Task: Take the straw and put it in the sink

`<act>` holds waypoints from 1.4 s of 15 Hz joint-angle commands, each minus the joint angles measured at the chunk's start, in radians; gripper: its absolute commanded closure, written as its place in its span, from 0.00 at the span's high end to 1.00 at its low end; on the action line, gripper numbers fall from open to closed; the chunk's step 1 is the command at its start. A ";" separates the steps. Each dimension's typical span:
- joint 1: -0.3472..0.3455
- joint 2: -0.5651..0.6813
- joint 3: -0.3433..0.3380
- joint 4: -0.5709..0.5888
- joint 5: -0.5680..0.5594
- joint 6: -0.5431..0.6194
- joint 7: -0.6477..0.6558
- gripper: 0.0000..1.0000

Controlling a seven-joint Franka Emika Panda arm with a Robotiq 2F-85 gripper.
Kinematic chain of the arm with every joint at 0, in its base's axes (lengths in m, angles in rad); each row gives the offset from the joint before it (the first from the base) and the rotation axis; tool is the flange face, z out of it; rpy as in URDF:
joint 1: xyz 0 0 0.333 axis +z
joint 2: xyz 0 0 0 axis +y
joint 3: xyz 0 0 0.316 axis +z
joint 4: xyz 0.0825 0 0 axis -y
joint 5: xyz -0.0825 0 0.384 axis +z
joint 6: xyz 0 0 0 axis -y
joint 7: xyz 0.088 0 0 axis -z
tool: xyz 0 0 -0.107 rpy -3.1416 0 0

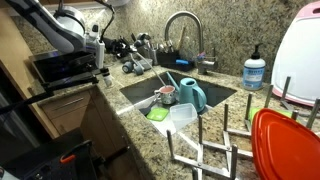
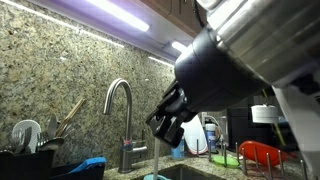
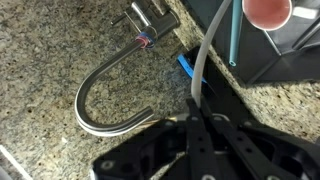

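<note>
Gripper: in the wrist view the gripper (image 3: 196, 108) is seen with its black fingers pressed together, and a thin pale tube is pinched between them.
Held thing: the straw (image 3: 204, 60) is gripped near one end; its free length runs away from the fingertips in a slight curve.
Straw position: it is held in the air, crossing the granite counter (image 3: 50, 60) edge, with its far end over the dark basin of the sink (image 3: 265, 55).
Near the straw tip: a pink cup (image 3: 268, 10) and the spout of the teal jug are seen just beside the far end; contact cannot be told.
Beside the tool: the curved steel faucet (image 3: 82, 105) lies close to the fingers, apart from them.
Exterior check: in an exterior view the gripper (image 2: 168, 128) hangs near the faucet (image 2: 120, 100), above the counter beside the sink; the straw itself is thin there but can be made out.
Basin contents: in an exterior view the sink (image 1: 218, 90) is shown holding a teal jug (image 1: 192, 96) and other dishes.
Step in hand: the straw is judged to be picked up and carried partly over the sink; the release is not yet done.
Next move: the tool would need to be brought fully over a free part of the basin, clear of the faucet and cup, lowered, and the fingers parted so the straw drops inside, not across the rim.
</note>
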 commanded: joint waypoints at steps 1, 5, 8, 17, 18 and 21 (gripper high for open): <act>-0.012 0.022 -0.002 0.033 -0.022 0.023 0.010 0.01; -0.013 0.029 -0.002 0.053 -0.033 0.016 0.025 0.01; -0.019 0.041 -0.008 0.069 -0.097 0.018 0.105 0.01; -0.047 0.112 0.001 0.116 -0.422 0.035 0.481 0.01; -0.050 0.119 0.001 0.119 -0.423 0.045 0.492 0.01; -0.062 0.132 0.002 0.125 -0.391 0.115 0.480 0.01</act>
